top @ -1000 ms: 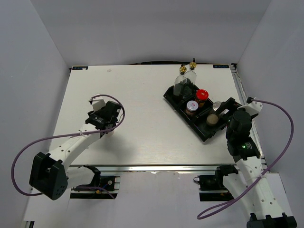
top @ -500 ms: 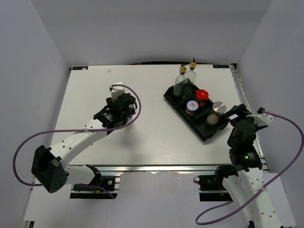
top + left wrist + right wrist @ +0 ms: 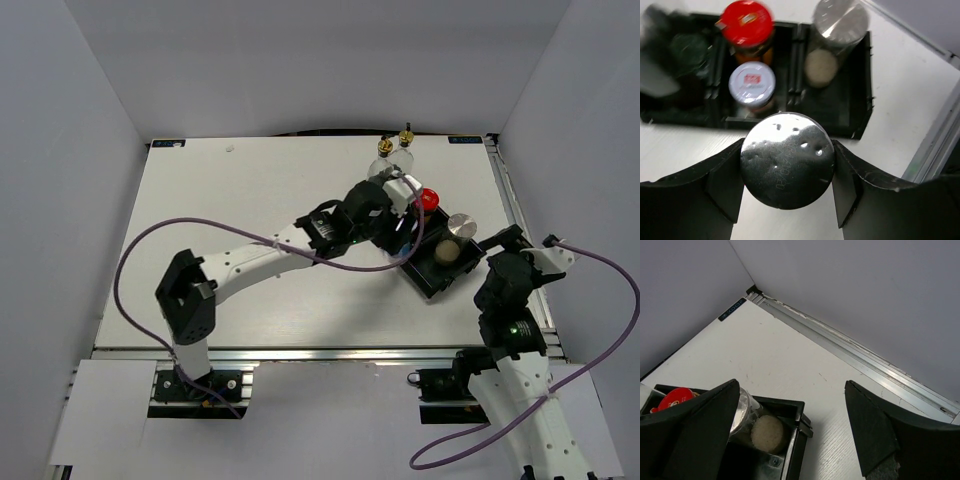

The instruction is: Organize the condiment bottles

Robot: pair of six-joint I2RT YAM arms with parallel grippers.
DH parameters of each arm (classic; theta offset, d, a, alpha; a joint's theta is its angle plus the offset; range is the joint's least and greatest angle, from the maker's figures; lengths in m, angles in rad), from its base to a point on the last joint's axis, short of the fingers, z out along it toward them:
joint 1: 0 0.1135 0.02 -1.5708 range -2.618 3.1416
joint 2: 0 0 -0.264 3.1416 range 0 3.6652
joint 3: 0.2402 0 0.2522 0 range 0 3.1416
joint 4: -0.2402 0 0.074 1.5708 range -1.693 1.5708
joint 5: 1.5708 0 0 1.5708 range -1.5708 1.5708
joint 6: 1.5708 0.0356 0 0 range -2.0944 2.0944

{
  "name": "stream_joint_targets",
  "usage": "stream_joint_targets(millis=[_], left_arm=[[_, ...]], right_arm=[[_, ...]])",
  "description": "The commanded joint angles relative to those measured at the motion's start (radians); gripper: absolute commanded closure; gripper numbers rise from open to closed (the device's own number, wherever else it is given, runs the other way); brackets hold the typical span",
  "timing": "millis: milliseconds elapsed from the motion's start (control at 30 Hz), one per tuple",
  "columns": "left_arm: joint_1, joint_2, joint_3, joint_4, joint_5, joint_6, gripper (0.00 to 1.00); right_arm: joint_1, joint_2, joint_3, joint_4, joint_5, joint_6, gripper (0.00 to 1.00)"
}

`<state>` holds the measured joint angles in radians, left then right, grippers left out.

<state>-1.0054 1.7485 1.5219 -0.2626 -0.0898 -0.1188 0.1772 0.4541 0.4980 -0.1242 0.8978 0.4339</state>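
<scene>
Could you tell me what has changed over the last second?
The left hand swung right across the table to the black tray, with a silver-lidded shaker clamped in it. The right hand drew back from the tray, open. The tray and the red-lidded jar stayed put.

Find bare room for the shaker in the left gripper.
Tray: bare floor only in the end compartment, near side of the clear shaker; the compartment with the red-lidded jar is full. Table: bare left of the tray. Left gripper holds the silver-lidded shaker.

Glass bottles blurred in left wrist view's corner; left arm hides tray middle from above.
</scene>
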Motion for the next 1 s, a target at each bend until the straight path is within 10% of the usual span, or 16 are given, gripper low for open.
stream_joint_targets(millis=[0, 700, 967], left_arm=[[-0.004, 0.044, 0.124, 0.118, 0.171, 0.082, 0.74], [-0.081, 0.468, 0.546, 0.017, 0.145, 0.103, 0.75], [-0.09, 0.485, 0.515, 0.016, 0.104, 0.094, 0.22]], right_arm=[[-0.004, -0.034, -0.006, 0.072, 0.055, 0.002, 0.11], [-0.008, -0.058, -0.052, 0.113, 0.016, -0.017, 0.11], [-0.008, -0.04, -0.049, 0.113, -0.002, -0.024, 0.11]])
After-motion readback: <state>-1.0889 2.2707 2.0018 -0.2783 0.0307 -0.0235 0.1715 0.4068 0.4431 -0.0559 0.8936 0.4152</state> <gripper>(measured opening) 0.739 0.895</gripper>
